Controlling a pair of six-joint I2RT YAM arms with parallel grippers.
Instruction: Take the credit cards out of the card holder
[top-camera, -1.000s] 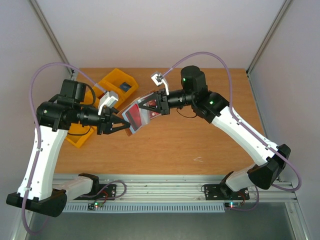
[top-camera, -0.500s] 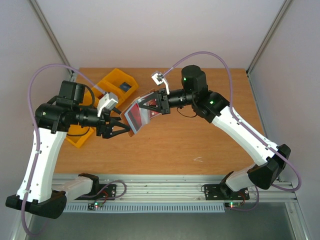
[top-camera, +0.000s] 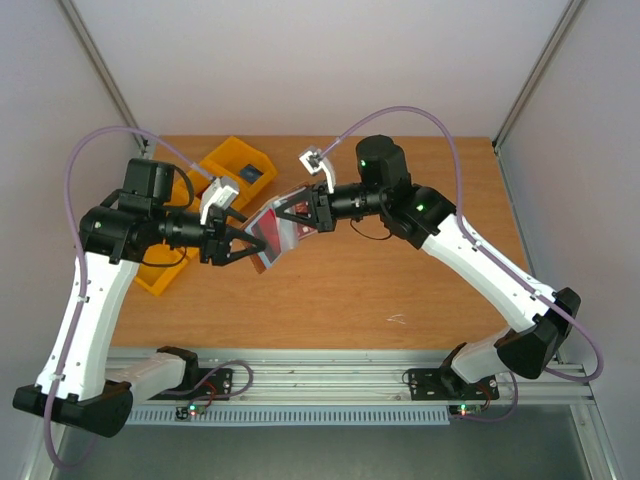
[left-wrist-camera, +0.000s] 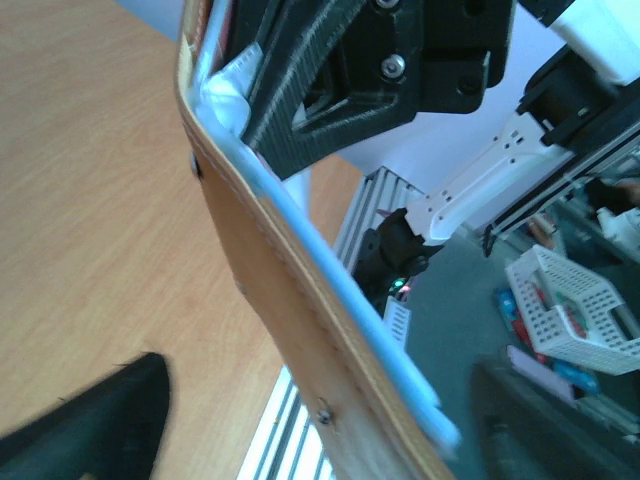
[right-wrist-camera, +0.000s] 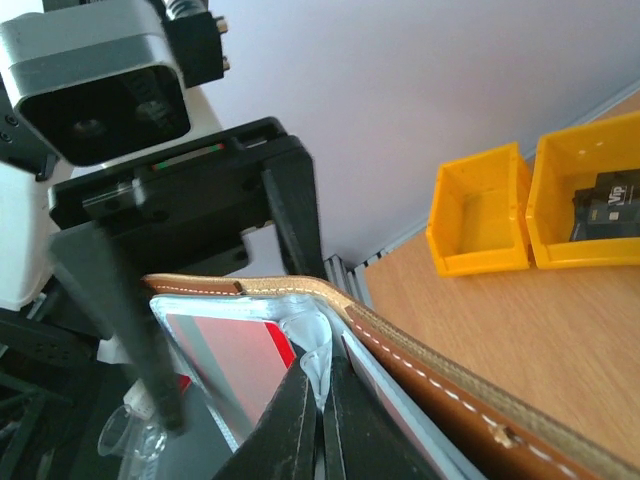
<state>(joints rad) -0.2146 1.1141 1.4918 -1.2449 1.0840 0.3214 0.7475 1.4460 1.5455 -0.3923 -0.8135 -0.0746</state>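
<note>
Left hand (top-camera: 248, 250) has closed in on the card holder (top-camera: 283, 222) since a second ago; the right arm has nudged the holder a little leftward to meet it.

- Yellow bins (top-camera: 235, 168): on the bench (top-camera: 400, 280), behind and to the left of the holder, well apart from it.
- Left hand: fingers spread, not gripping. In its wrist view the holder's brown edge runs up between the two dark fingers.
- Card holder: held open in the air above the bench, lining up.
- Credit cards (right-wrist-camera: 238, 360): red face showing in a pocket of the holder, not out yet.
- Right hand (top-camera: 313, 208): on the holder's right side, fingers pressed together on a fold of its grey-blue lining.

Handling, as judged: the cards are light, thin, stiff and probably slick, and they sit snug in the pocket. Best hold is a pinch across both flat faces at the exposed edge, pulling along the pocket. The holder is soft and may twist on so small a pinch.
</note>
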